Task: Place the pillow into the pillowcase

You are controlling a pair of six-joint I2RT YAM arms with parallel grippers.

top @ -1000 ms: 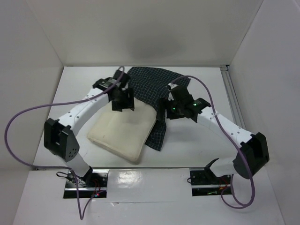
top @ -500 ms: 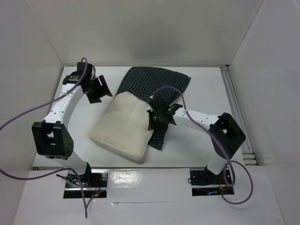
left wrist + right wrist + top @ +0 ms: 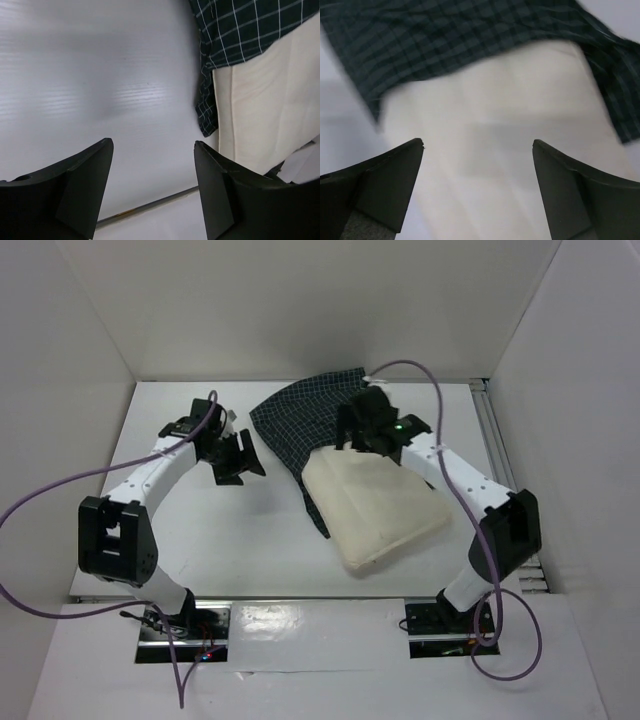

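Note:
The cream pillow [image 3: 375,505] lies right of centre, its narrow far end against the dark checked pillowcase [image 3: 300,410]. A strip of the pillowcase runs along the pillow's left edge. My right gripper [image 3: 352,440] is open and empty above the pillow's far end, where fabric meets pillow. In the right wrist view, the right gripper [image 3: 477,143] hangs over the pillow [image 3: 510,125], with the pillowcase [image 3: 445,35] beyond. My left gripper [image 3: 240,460] is open and empty over bare table, left of the pillowcase. The left wrist view shows the left gripper [image 3: 152,144], the pillowcase [image 3: 240,25] and the pillow [image 3: 265,115].
White walls enclose the table on the left, back and right. A metal rail [image 3: 495,440] runs along the right edge. Purple cables loop from both arms. The table's front edge [image 3: 150,205] shows in the left wrist view.
The pillow and pillowcase have swung to the right and turned. My right gripper moved from the pillow's near right side up to its far end. My left gripper shifted left, then slightly back toward the centre.

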